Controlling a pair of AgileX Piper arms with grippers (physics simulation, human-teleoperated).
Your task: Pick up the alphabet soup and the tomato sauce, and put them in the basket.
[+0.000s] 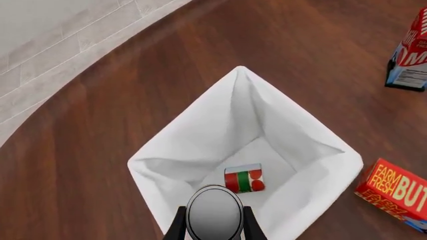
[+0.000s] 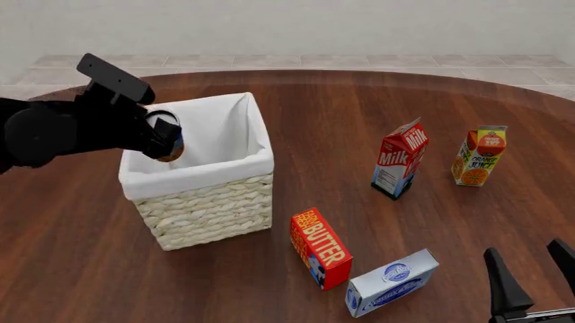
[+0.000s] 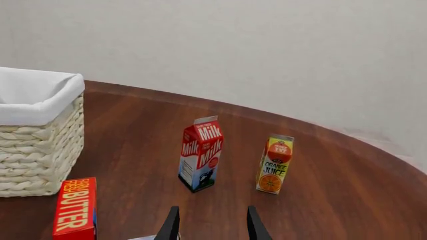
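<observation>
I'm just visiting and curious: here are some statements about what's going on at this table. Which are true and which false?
1. A red-and-green can, the tomato sauce, already lies inside the basket. True.
2. The left claw holds a can, the alphabet soup, above the basket. True.
3. The right claw is gripping the milk carton. False: it is open and holds nothing.
4. The butter box sits inside the basket. False: it stands on the table beside it.
</observation>
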